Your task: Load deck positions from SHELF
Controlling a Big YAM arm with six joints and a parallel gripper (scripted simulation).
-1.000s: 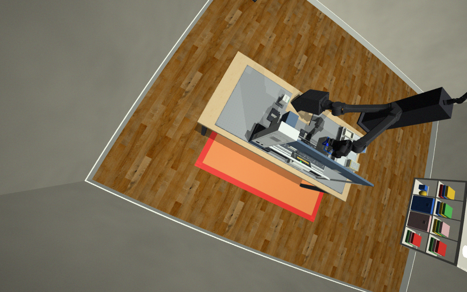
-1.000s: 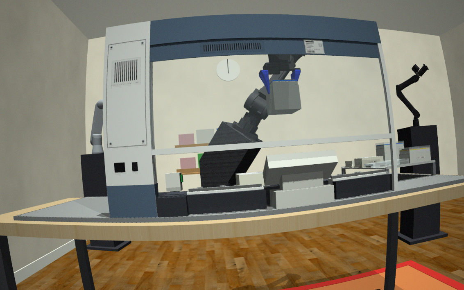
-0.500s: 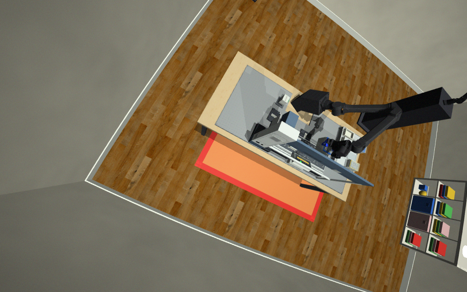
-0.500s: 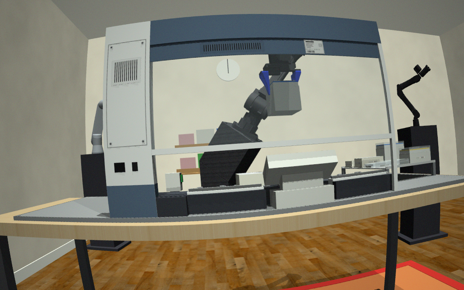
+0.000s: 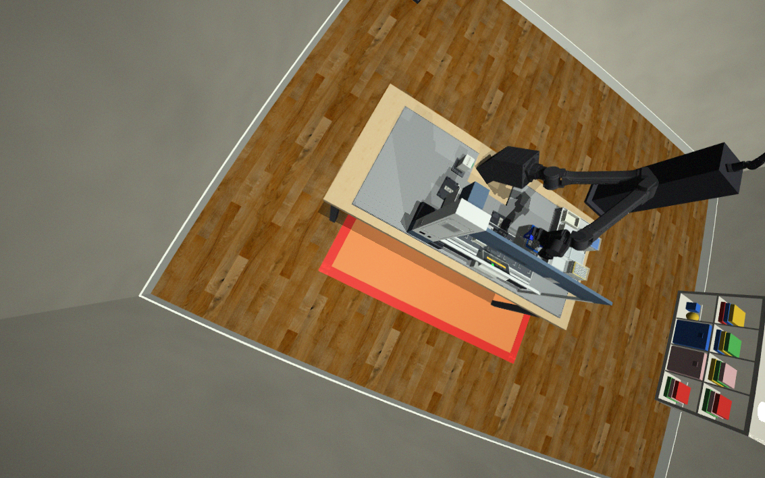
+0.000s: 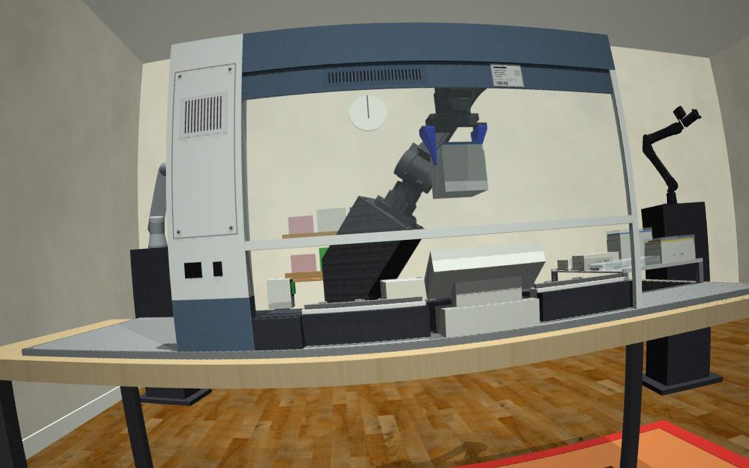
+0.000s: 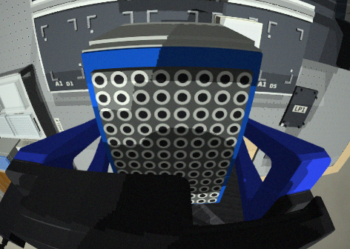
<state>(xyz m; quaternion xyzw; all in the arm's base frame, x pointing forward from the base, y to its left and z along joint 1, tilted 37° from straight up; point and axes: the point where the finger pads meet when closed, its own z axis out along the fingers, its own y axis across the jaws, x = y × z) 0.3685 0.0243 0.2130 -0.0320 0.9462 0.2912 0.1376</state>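
My gripper (image 6: pixel 453 135) is shut on a tip rack (image 6: pixel 459 168) and holds it high above the deck, under the enclosure's top beam. In the wrist view the tip rack (image 7: pixel 173 126) sits between my blue fingers. It has a blue frame, no cover, and rows of pale rings on a grey field. Below it lies the deck with bracket corners marked D1 to D5. A white block (image 7: pixel 240 28) sits at about D4, mostly hidden behind the rack. D3 lies hidden under the rack.
The shelf (image 6: pixel 644 256) with several racks and blocks stands at the right end of the table. The enclosure's beam and right post (image 6: pixel 621 174) are close by. A white device (image 6: pixel 484 270) stands in front of the deck. A black pad (image 7: pixel 299 108) lies right of D5.
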